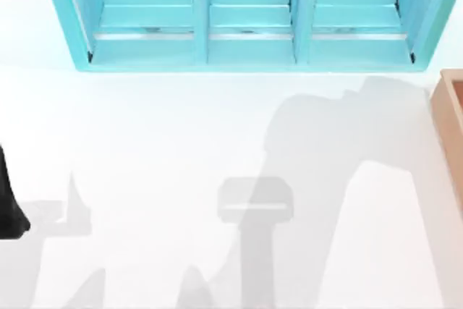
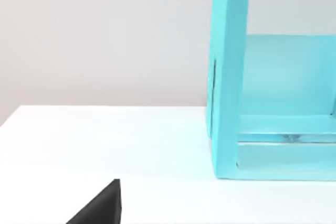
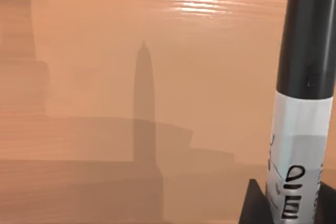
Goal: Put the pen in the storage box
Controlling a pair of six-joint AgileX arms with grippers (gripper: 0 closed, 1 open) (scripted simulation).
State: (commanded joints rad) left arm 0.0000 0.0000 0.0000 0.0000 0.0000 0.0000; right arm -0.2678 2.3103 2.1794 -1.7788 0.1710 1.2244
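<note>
The pen [image 3: 304,77] stands upright close to the right wrist camera, with a black upper barrel and a white-grey labelled middle. My right gripper [image 3: 291,211] is shut on its lower part, with dark fingers [image 3: 252,205] on either side. Behind the pen lies the brown wooden inner surface of the storage box [image 3: 131,51], which carries the pen's shadow. In the top view the storage box [image 1: 452,128] sits at the table's right edge. My left arm [image 1: 11,208] is parked at the left edge, and a black part of its gripper [image 2: 100,208] is in the left wrist view.
A turquoise shelf unit [image 1: 246,19] with three compartments stands along the back of the white table [image 1: 181,142]. Its side wall [image 2: 228,77] rises ahead of the left wrist camera. Arm shadows fall over the table's middle and right.
</note>
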